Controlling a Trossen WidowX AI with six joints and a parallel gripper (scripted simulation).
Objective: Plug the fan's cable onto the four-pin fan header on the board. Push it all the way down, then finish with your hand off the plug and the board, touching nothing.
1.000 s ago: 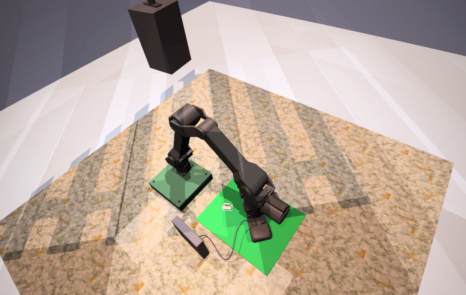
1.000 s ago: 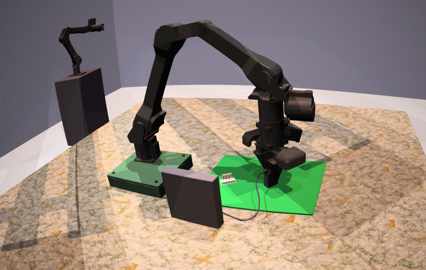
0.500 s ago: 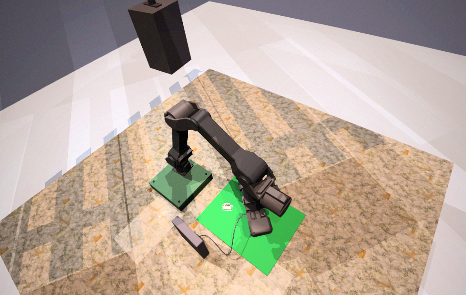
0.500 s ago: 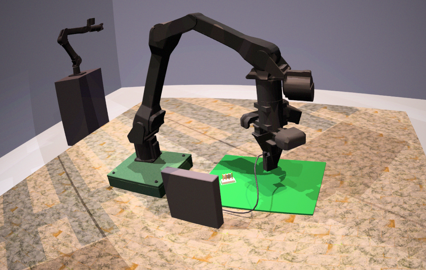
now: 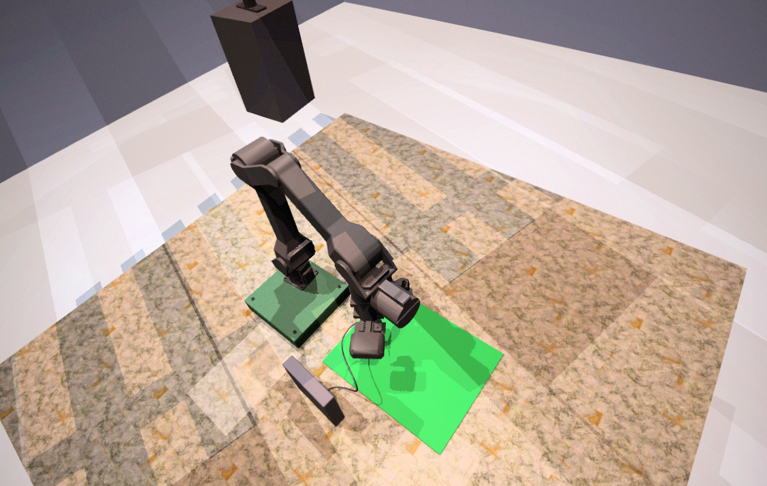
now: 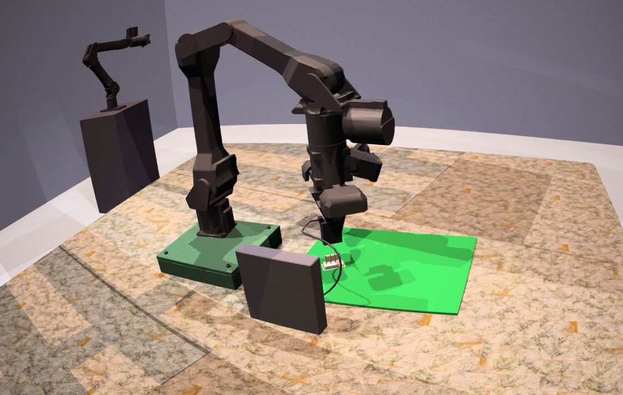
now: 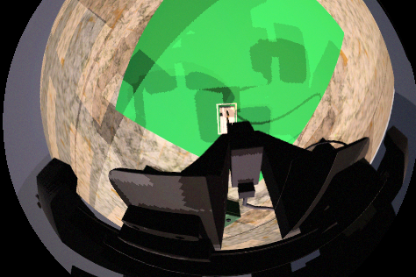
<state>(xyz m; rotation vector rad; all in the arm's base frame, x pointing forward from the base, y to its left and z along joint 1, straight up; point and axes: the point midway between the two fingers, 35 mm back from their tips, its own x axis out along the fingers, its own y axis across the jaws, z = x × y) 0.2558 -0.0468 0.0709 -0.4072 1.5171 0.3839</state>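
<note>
The green board (image 5: 434,398) (image 6: 417,274) (image 7: 233,18) lies flat on the tabletop. The pale four-pin fan header (image 6: 332,262) (image 7: 225,114) stands near the board's left edge. In the top view my gripper hides it. The grey fan (image 5: 314,389) (image 6: 282,289) stands upright beside the board. Its thin black cable (image 5: 350,374) (image 6: 335,282) (image 7: 281,114) loops up to the dark plug (image 6: 329,229) (image 7: 244,164). My gripper (image 5: 368,350) (image 6: 330,231) (image 7: 240,138) is shut on the plug. It points straight down and holds the plug a short way above the header, clear of it.
The arm's dark green base plate (image 5: 295,304) (image 6: 215,255) sits just left of the board. A tall dark pedestal (image 5: 265,54) (image 6: 117,151) with a small second arm stands far back on the left. The fan stands close to the header.
</note>
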